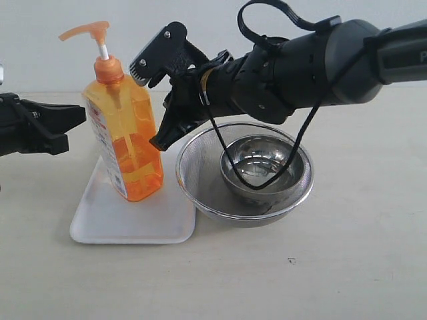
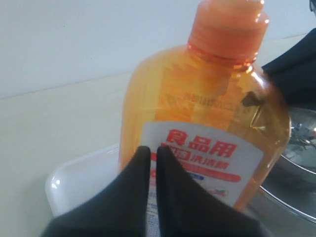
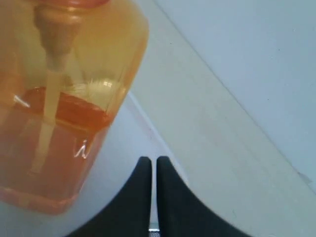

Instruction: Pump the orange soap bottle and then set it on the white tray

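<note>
On the pale worktop (image 1: 300, 280), nearest the camera, lies the white tray (image 1: 100, 223). The orange soap bottle (image 1: 127, 133) stands upright near its middle, pump head (image 1: 87, 30) raised. Just right of the tray sits a steel mesh strainer (image 1: 200, 193) with a metal bowl (image 1: 267, 157) inside it.

The left gripper (image 1: 81, 115) is level with the bottle's shoulder. Its jaws are pressed together on nothing, and I cannot tell whether it touches the bottle. The right gripper (image 1: 159, 141), jaws closed and empty too, points down beside the bottle's far side.

The bottle is tall and narrow, so a sideways nudge from either gripper could tip it into the strainer or off the tray. A black cable loop (image 1: 230, 163) droops above the bowl and could snag it.

Count: one bottle, one tray, one strainer, one bowl, two grippers.
</note>
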`<state>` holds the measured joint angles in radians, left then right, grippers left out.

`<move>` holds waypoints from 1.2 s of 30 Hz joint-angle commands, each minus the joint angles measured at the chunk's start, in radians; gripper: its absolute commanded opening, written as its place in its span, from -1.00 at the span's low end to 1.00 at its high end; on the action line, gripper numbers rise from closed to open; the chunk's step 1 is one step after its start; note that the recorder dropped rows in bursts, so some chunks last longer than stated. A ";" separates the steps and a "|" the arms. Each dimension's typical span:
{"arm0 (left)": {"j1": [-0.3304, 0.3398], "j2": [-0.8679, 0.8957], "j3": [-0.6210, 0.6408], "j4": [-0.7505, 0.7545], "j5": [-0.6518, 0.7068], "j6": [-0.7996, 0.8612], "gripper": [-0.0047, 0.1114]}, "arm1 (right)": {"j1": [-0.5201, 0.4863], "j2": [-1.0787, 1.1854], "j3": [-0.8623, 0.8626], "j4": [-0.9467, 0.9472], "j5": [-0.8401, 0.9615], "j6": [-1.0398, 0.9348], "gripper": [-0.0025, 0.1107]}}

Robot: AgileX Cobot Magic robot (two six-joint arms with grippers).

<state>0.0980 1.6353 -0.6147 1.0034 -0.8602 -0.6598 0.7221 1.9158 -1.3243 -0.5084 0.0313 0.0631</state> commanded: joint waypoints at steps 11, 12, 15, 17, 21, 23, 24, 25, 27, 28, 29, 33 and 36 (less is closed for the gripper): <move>-0.002 0.007 -0.031 0.005 -0.015 -0.023 -0.84 | 0.065 0.001 -0.002 0.000 0.005 -0.038 -0.96; -0.002 0.007 -0.031 0.005 -0.015 -0.023 -0.84 | 0.065 0.001 -0.002 0.000 0.011 -0.038 -0.96; -0.002 0.007 -0.034 0.005 -0.015 -0.023 -0.84 | 0.065 0.001 -0.002 0.000 0.022 -0.038 -0.96; -0.002 0.007 -0.038 0.005 -0.015 -0.023 -0.84 | 0.065 0.001 -0.002 0.000 0.028 -0.038 -0.96; -0.002 0.009 -0.037 0.001 -0.015 -0.023 -0.84 | 0.065 0.001 -0.002 0.000 0.041 -0.038 -0.96; -0.002 0.015 -0.037 0.001 -0.022 -0.023 -0.84 | 0.065 0.001 -0.002 0.000 0.047 -0.038 -0.96; -0.002 0.017 -0.037 0.001 -0.026 -0.023 -0.84 | 0.065 0.001 -0.002 0.000 0.047 -0.038 -0.96; -0.002 0.018 -0.037 0.003 -0.026 -0.023 -0.84 | 0.065 0.001 -0.002 0.000 0.049 -0.038 -0.96; -0.002 0.018 -0.037 0.005 -0.026 -0.023 -0.84 | 0.065 0.001 -0.002 0.000 0.049 -0.038 -0.96; -0.002 0.018 -0.037 0.006 -0.031 -0.023 -0.84 | 0.065 0.001 -0.002 0.000 0.042 -0.038 -0.96; -0.002 0.018 -0.037 0.006 -0.031 -0.023 -0.84 | 0.065 0.001 -0.002 0.000 0.039 -0.036 -0.96; -0.002 0.018 -0.037 0.006 -0.031 -0.023 -0.84 | 0.065 0.001 -0.002 0.000 0.037 -0.034 -0.96; -0.002 0.018 -0.037 0.006 -0.031 -0.023 -0.84 | 0.065 0.001 -0.002 0.000 0.037 -0.027 -0.96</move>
<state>0.0980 1.6528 -0.6469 1.0034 -0.8746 -0.6757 0.7855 1.9158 -1.3243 -0.5084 0.0767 0.0301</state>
